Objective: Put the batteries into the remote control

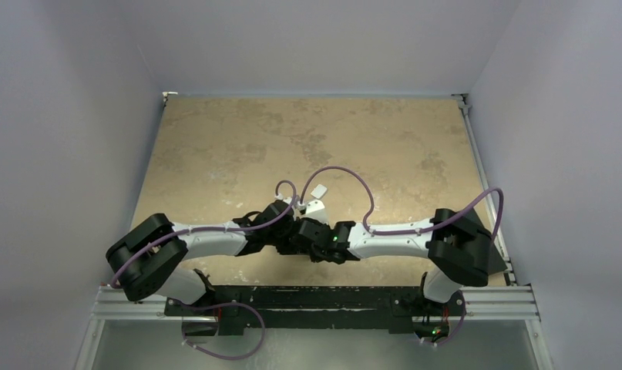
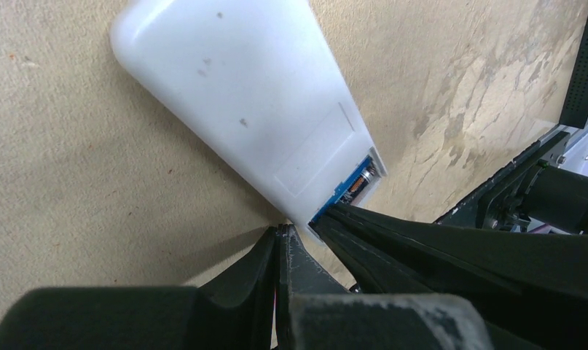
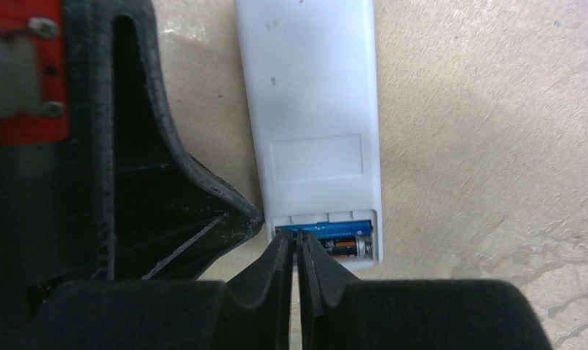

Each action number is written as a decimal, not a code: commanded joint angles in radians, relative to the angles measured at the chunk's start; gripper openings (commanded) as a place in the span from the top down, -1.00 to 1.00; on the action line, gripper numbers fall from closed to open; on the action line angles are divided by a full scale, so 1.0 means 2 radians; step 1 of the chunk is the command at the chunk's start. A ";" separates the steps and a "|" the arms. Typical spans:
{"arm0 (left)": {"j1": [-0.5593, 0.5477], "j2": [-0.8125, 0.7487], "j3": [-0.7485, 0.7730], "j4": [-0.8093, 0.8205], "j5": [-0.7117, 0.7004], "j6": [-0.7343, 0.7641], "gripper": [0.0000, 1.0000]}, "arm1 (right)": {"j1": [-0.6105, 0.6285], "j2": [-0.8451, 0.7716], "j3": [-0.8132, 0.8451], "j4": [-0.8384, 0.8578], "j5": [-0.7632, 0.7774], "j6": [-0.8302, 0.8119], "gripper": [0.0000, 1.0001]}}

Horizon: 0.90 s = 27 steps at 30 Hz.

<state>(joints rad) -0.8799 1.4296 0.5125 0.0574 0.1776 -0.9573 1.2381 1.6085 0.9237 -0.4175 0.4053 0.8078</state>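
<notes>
The white remote control point(image 3: 316, 109) lies back up on the tan table, its battery bay open at the near end. A blue battery point(image 3: 323, 227) and a dark battery point(image 3: 349, 246) lie side by side in the bay. My right gripper point(image 3: 298, 239) is shut and empty, its tips touching the left part of the bay over the batteries. My left gripper point(image 2: 285, 230) is shut and empty, its tips at the remote's point(image 2: 247, 102) near corner, beside the bay point(image 2: 356, 186). In the top view both grippers meet at the table's near middle point(image 1: 300, 230) and hide most of the remote.
A small white cover piece point(image 1: 320, 190) lies on the table just beyond the grippers. Purple cables loop above both wrists. The left gripper's black body point(image 3: 130, 168) sits close to the left of the remote. The arm bases and metal rail point(image 1: 315, 302) run along the near edge.
</notes>
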 commanded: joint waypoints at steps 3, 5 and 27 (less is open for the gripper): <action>-0.003 -0.015 0.006 0.006 -0.006 0.008 1.00 | 0.002 0.025 -0.012 0.023 -0.002 0.006 0.74; -0.003 -0.015 0.006 0.006 -0.006 0.008 1.00 | 0.002 0.022 -0.014 0.020 0.000 0.009 0.74; -0.003 -0.063 0.036 -0.084 -0.038 0.031 0.91 | 0.001 -0.089 0.027 -0.085 0.086 0.004 -0.07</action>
<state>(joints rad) -0.8799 1.3548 0.5323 -0.0483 0.1459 -0.9318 1.2381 1.4658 0.9386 -0.5266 0.4973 0.8093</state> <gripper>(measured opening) 0.019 0.491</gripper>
